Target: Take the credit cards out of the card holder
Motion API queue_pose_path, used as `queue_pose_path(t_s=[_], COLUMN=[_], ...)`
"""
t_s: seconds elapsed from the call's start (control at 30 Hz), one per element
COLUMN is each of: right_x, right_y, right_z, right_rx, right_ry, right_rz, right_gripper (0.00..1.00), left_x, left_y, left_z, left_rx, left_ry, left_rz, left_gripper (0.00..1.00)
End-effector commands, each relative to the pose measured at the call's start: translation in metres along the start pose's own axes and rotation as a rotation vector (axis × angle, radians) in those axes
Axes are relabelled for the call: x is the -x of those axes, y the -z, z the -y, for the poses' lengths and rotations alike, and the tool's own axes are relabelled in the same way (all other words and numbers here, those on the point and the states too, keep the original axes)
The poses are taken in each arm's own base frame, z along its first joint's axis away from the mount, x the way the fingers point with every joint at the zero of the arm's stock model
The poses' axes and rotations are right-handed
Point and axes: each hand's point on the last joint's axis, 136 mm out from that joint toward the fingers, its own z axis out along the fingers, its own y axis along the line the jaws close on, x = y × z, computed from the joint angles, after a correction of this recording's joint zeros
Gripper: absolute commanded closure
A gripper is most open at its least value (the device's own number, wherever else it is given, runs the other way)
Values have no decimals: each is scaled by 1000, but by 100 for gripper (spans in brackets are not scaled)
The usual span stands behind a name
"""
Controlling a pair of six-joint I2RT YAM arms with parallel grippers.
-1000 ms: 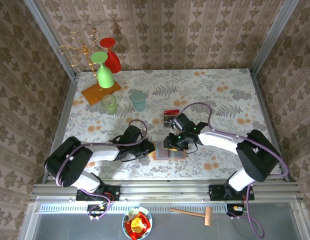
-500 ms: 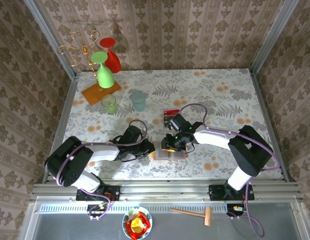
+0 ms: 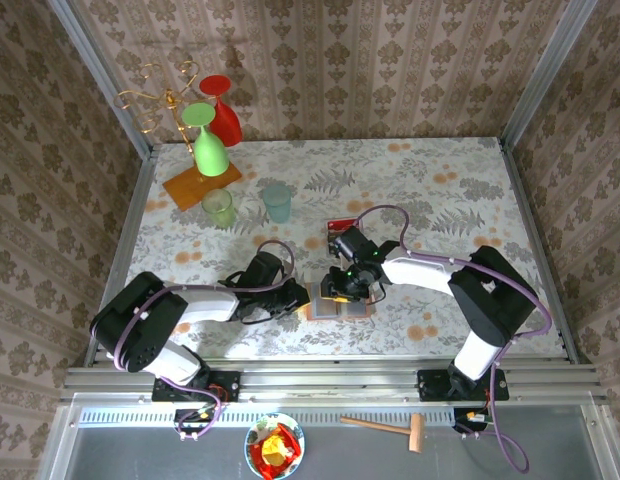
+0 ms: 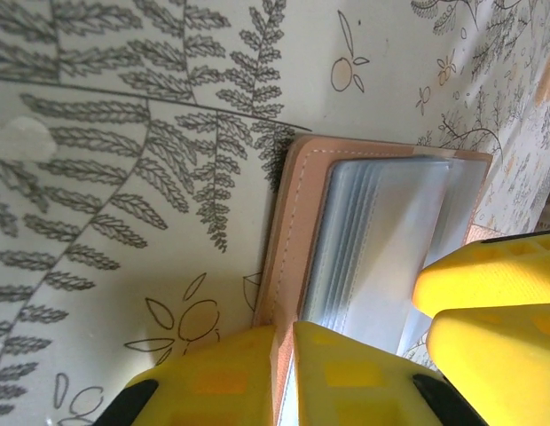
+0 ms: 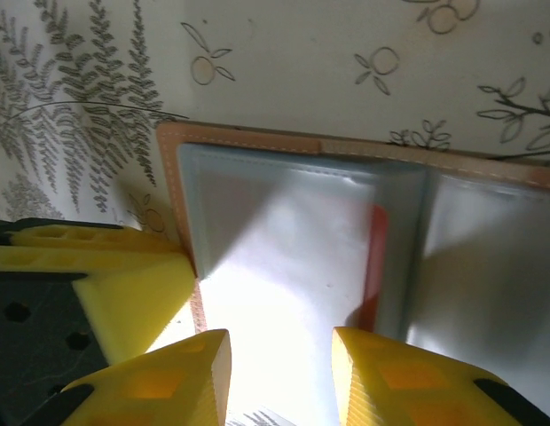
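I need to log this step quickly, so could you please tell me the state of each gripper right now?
Left gripper: closed on the edge of the card holder.
Right gripper: open over the card holder, holding nothing.

White links, black joints, purple cables looping behind wrists; blocky yellow fingers on black mounts.

We see the card holder lying open on the table near its front edge, with the left gripper at its left edge and the right gripper above it. Behind them lies a credit card; cups stand farther back on the left.
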Motion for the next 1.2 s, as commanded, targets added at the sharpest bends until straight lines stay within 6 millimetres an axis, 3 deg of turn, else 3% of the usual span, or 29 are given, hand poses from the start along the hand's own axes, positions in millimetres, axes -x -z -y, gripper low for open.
queue_pose_path(t_s=[0.0, 0.73, 1.17], right_x=[0, -1, -1], right_y=[-2, -1, 1], right_z=[7, 13, 7], right_rx=[-56, -73, -4], right_ry=[15, 16, 5], right_rz=[-8, 6, 5], right_gripper=[63, 64, 65], left_x=[-4, -2, 7], left_y=[0, 3, 17], left_z=[-16, -14, 12], left_rx=[38, 42, 30], left_ry=[3, -1, -44], left_rz=[-15, -16, 6], left_gripper=[85, 85, 84])
